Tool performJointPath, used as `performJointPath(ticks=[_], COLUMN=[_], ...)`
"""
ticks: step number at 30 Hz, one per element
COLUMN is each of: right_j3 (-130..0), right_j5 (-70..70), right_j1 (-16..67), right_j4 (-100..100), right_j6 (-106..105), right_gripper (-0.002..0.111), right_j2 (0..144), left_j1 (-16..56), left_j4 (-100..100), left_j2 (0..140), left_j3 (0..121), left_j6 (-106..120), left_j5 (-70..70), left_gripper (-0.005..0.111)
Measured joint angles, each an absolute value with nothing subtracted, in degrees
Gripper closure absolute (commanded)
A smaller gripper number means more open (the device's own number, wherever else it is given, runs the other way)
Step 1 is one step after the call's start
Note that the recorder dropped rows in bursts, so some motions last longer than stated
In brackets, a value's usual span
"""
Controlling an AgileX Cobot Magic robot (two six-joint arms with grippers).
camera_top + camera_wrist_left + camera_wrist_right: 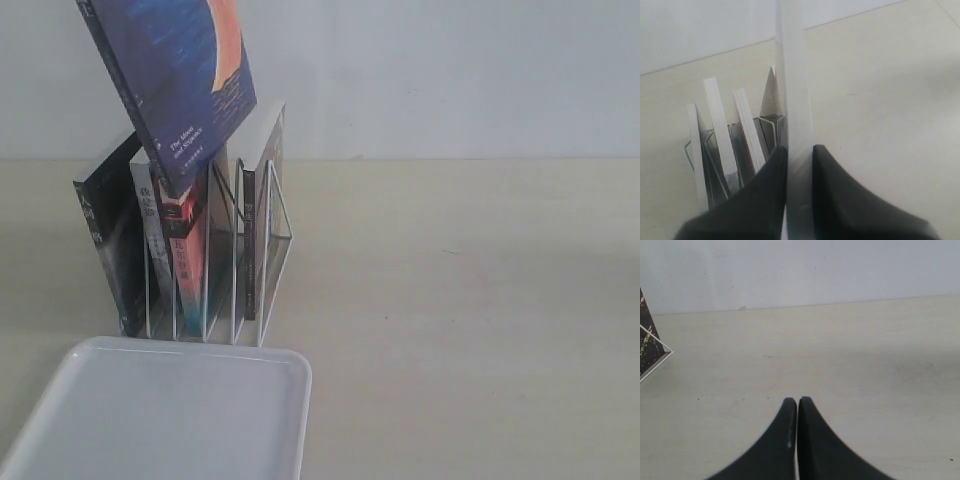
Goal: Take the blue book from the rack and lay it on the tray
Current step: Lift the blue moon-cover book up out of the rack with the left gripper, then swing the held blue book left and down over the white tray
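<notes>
The blue book point(175, 75) with its orange moon hangs tilted in the air above the rack point(250, 265), its lower corner just over the books left there. My left gripper point(800, 152) is shut on the blue book's page edge point(792, 75), which runs up between the two black fingers point(772, 185). The arm itself is out of the exterior view. The white tray point(170, 415) lies in front of the rack, at the lower left. My right gripper point(798, 402) is shut on nothing, over bare table.
A black book point(110, 250), a white-spined book and a red-spined book point(188, 255) stand in the rack, with another book point(262, 170) further right. A corner of a book in the rack point(650, 347) shows in the right wrist view. A pale wall stands behind the table.
</notes>
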State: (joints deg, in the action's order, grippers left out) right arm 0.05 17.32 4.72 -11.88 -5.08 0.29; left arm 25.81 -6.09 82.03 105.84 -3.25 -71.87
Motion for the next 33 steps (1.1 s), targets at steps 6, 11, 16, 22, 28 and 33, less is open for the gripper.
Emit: performJointPath(ticks=[6, 11, 16, 22, 28, 33], right_j3=[0.05, 0.05, 0.05, 0.05, 0.05, 0.05], right_j5=[17.32, 17.32, 17.32, 17.32, 17.32, 17.32], right_j1=[4.72, 4.72, 4.72, 4.72, 4.72, 4.72], right_j4=[-11.88, -11.88, -11.88, -11.88, -11.88, -11.88], right_j6=[-5.08, -5.08, -5.08, -5.08, -5.08, -5.08], right_gripper=[0.108, 0.108, 0.108, 0.108, 0.108, 0.108], right_j2=[0.29, 0.29, 0.29, 0.29, 0.29, 0.29], left_j1=[25.81, 25.81, 25.81, 25.81, 25.81, 25.81], left_j4=[-6.12, -6.12, -10.16, -11.15, -11.82, -14.17], left_j2=[80.41, 76.48, 70.5, 61.86, 54.84, 49.28], left_j3=[105.84, 105.84, 105.84, 100.78, 93.13, 85.39], left_j6=[-3.25, -3.25, -3.6, -5.44, -7.02, -7.46], left_j5=[-71.87, -71.96, -71.96, -71.96, -72.21, -70.46], left_gripper=[0.103, 0.103, 0.103, 0.103, 0.103, 0.103])
